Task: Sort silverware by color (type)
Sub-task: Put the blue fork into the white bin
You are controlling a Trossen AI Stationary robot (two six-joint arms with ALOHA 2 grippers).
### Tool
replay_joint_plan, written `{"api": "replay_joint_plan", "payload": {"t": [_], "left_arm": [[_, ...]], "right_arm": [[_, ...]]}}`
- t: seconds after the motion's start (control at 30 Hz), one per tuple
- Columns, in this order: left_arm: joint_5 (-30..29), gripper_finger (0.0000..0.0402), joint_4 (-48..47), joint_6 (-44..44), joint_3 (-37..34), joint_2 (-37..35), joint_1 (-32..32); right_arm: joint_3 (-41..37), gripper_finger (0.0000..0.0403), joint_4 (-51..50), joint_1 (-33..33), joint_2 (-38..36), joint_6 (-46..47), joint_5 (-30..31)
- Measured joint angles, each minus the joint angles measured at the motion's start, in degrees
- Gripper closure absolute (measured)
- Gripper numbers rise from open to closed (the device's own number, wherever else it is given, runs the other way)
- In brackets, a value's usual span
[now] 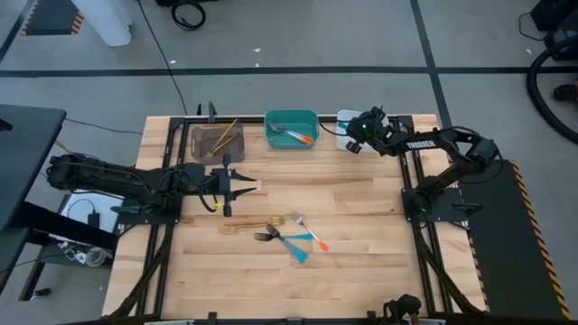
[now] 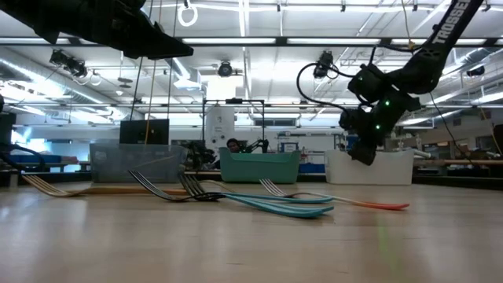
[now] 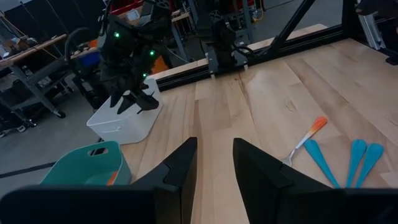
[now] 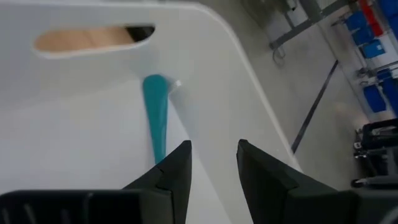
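The wooden table (image 1: 361, 217) carries grey (image 1: 217, 140), teal (image 1: 291, 128) and white bins (image 1: 348, 122), plus loose silverware (image 1: 284, 236).

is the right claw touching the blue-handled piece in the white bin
Apart. In the right wrist view the right claw is open, its fingers empty, and the blue-handled piece lies on the floor of the white bin beyond their tips.

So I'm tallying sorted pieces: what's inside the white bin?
The right gripper, open, hangs over the white bin. One blue-handled utensil lies inside. Its head is hidden by the fingers, and so is some of the floor.
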Motion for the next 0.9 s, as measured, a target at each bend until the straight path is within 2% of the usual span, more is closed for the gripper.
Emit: {"api": "replay_joint_plan", "payload": {"t": [0.33, 0.67, 0.9], "left_arm": [[0.00, 0.0290, 0.01, -0.03, 0.00, -0.01, 0.00], [0.00, 0.0290, 0.03, -0.06, 0.00, -0.02, 0.00], [0.00, 0.0290, 0.03, -0.07, 0.00, 0.00, 0.00]], "right_arm": [[0.02, 0.0269, -4.70, 3.03, -7.56, 0.12, 2.98], [0.02, 0.0269, -9.97, 7.01, -15.68, 4.29, 5.03], [0.02, 0.0269, -10.62, 11.44, -18.71, 7.31, 5.08]]}}
